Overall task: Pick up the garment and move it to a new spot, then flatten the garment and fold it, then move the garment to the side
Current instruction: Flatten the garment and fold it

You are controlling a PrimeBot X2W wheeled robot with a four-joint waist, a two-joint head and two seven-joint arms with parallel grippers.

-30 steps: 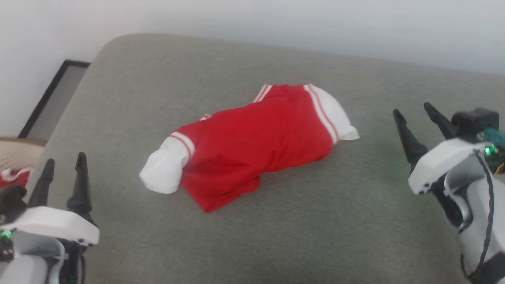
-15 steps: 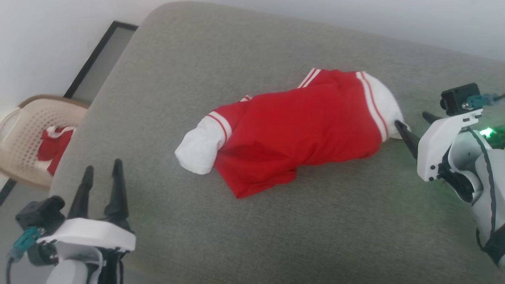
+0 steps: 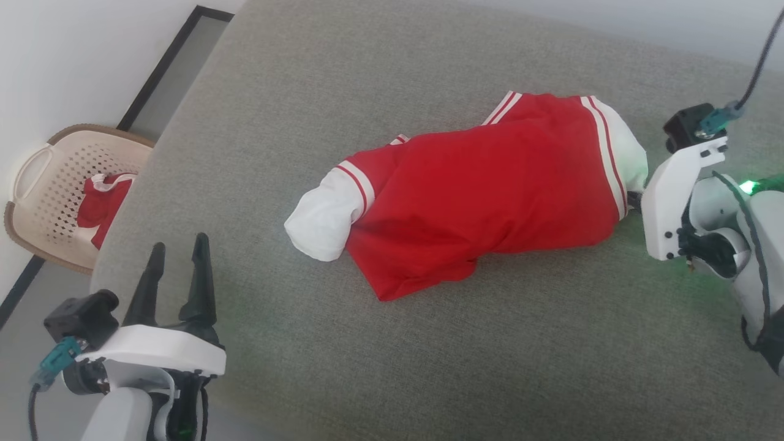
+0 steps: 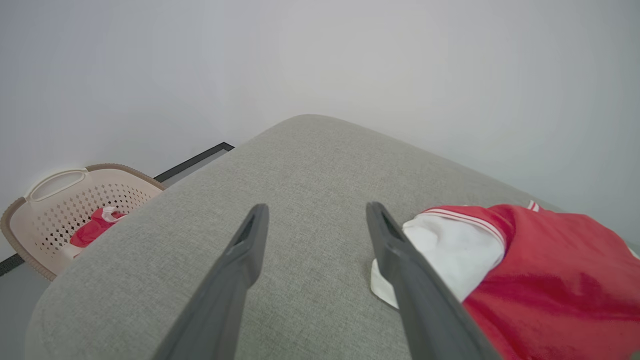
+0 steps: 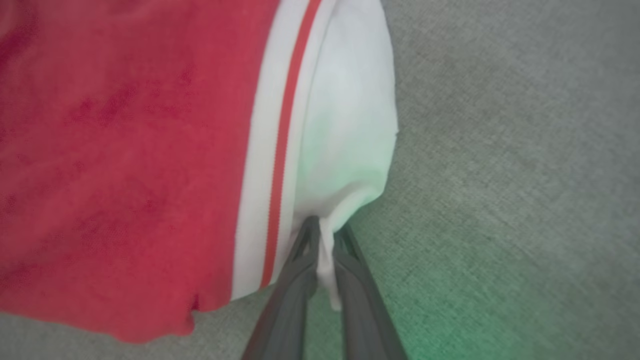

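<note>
The crumpled red jersey shirt with white striped-trim sleeves [image 3: 490,190] lies across the middle of the grey upholstered cushion [image 3: 367,73]. The right end effector [image 5: 322,227] pinches the edge of one white sleeve. The left end effector [image 3: 179,241] hovers with its fingers spread at the cushion's near-left edge, apart from the shirt. A beige perforated plastic basket [image 3: 61,177] stands on the floor beside it.

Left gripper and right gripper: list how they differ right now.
1. The left gripper stands wide open with nothing between its fingers; the right gripper is pinched on the white sleeve of the red shirt.
2. The left gripper hovers clear of the shirt, by the grey cushion's left edge; the right gripper touches the shirt's right end.
Shared: both have two long dark fingers.
</note>
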